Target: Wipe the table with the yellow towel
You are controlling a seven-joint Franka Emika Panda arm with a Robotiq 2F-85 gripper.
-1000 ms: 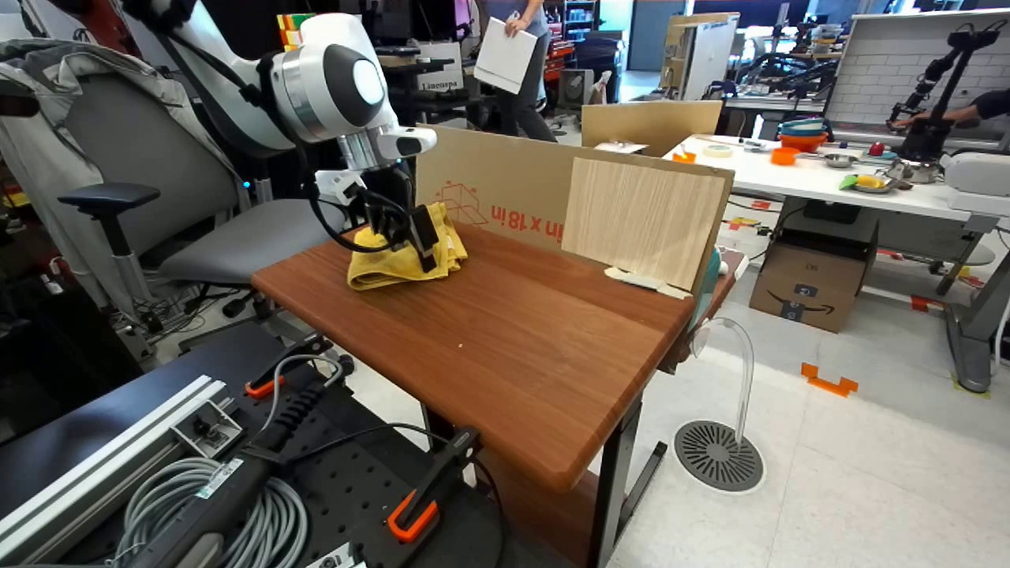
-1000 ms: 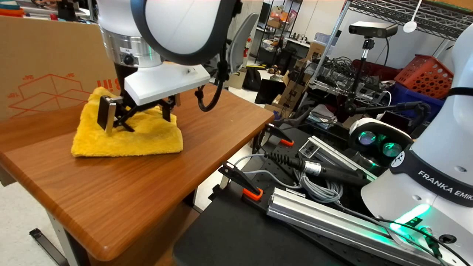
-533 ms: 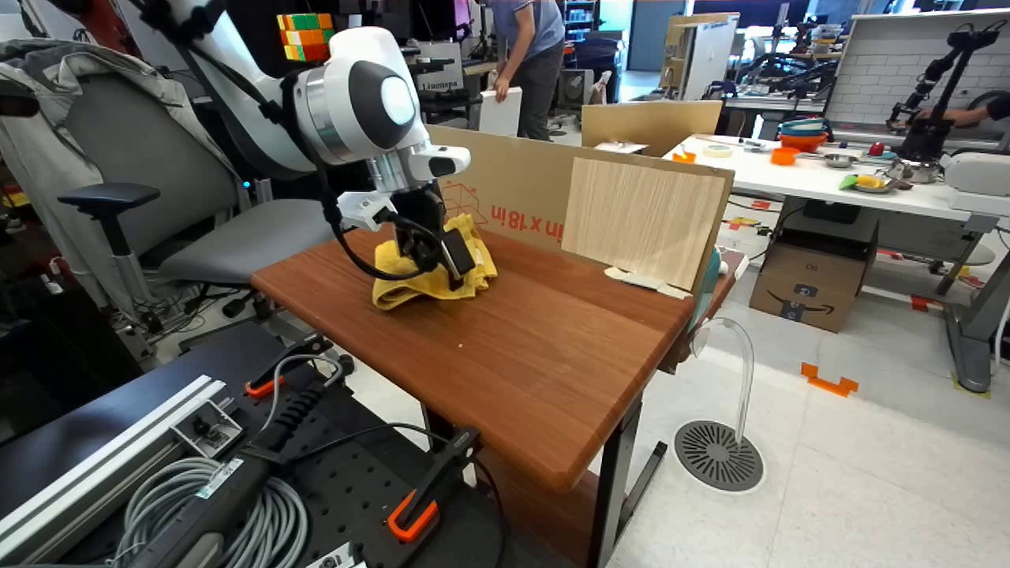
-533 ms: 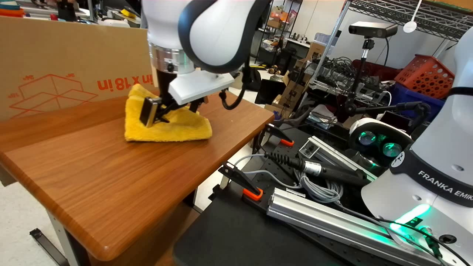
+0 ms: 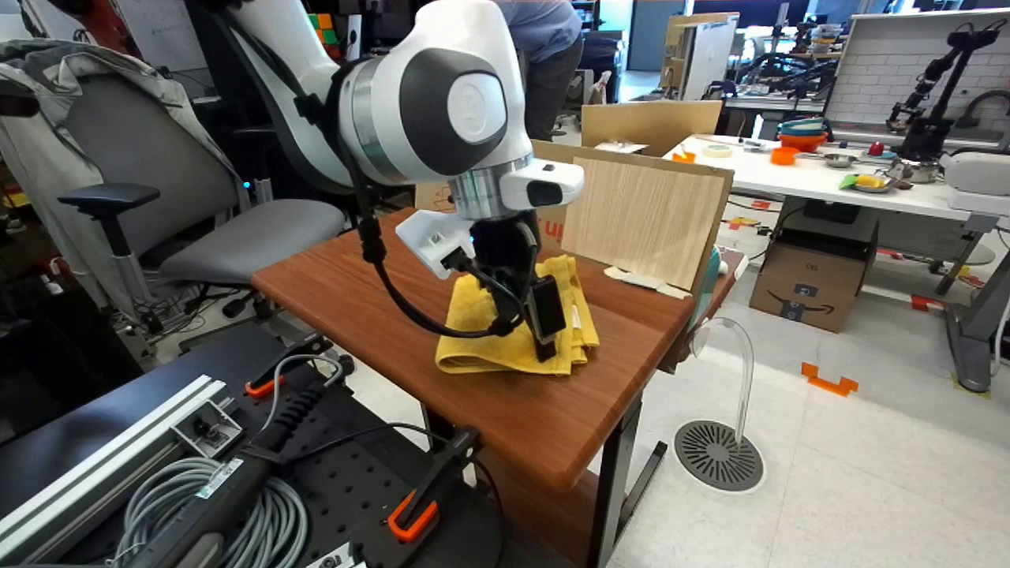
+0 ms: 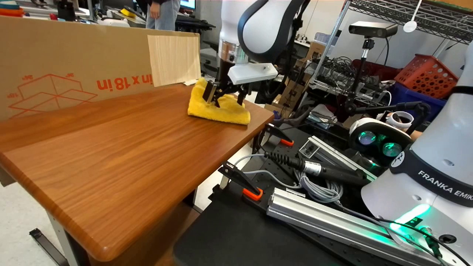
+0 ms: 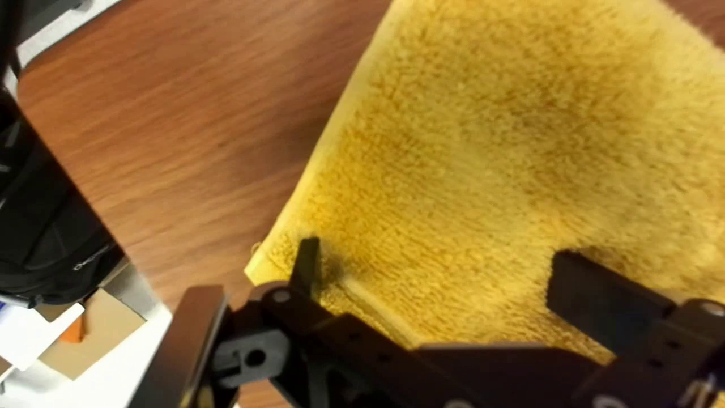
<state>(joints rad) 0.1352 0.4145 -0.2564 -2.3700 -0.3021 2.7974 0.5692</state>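
The folded yellow towel (image 5: pixel 489 353) lies on the brown wooden table (image 5: pixel 505 410), near one short end. It also shows on the far part of the table in an exterior view (image 6: pixel 221 112). My gripper (image 6: pixel 227 99) points down onto the towel, its fingers spread wide and their tips against the cloth. In the wrist view the open fingers (image 7: pixel 437 252) stand apart, with flat towel (image 7: pixel 481 141) between and beyond them. One finger is by a towel corner. Whether cloth is pinched under the tips cannot be seen.
A cardboard panel (image 6: pixel 74 55) stands along the table's long edge, with a light wood square (image 5: pixel 647 213) on it. Black-and-orange clamps (image 5: pixel 414 513) and coiled cable (image 5: pixel 229 513) sit on the black bench beside the table. A grey office chair (image 5: pixel 245 233) stands near one end.
My gripper and the towel have moved together along the table towards the end with the wood square. The fingers stay spread. A person in the background has moved.
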